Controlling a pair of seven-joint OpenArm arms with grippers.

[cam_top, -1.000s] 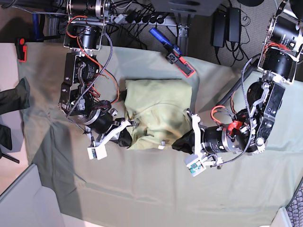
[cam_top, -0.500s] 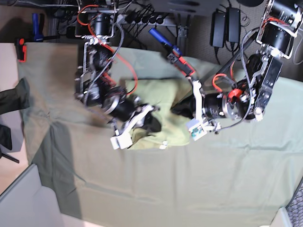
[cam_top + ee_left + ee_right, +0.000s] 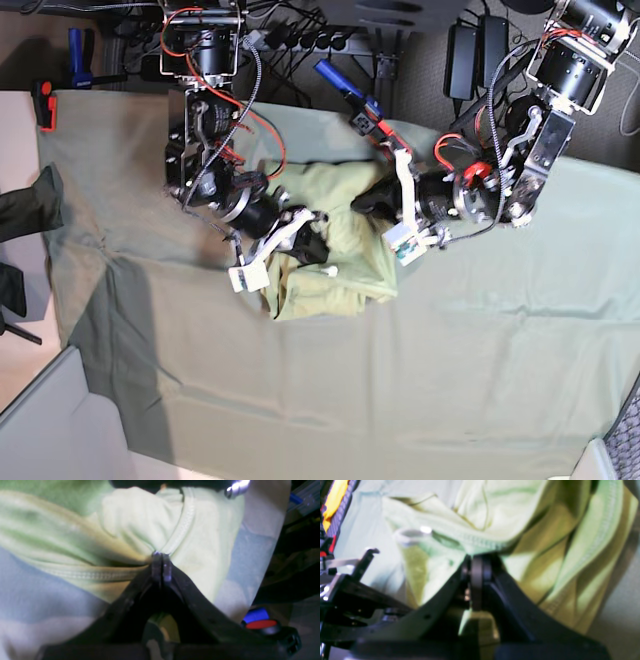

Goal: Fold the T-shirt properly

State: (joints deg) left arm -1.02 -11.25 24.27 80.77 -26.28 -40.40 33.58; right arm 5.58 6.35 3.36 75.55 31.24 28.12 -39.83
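Both arms over the middle of the table cloth (image 3: 450, 380), each pinching the T-shirt (image 3: 340, 280). Left gripper (image 3: 160, 563) clamped tight on a ribbed hem of the shirt; fabric bunches at the tips. Right gripper (image 3: 476, 566) also clenched on a stitched edge, cloth draped over and around its jaws. T-shirt sits center-top of the cloth, partly folded, crumpled between the two arms; its middle and sides are partly hidden by both grippers in the base view. Small white tag (image 3: 329, 270) shows on the shirt beside the right gripper. Blue-and-red tool (image 3: 365, 110) lies at the cloth's far edge, just above the shirt. Red-black clamp (image 3: 44, 102) at the far left corner. Cables and power bricks behind the table.
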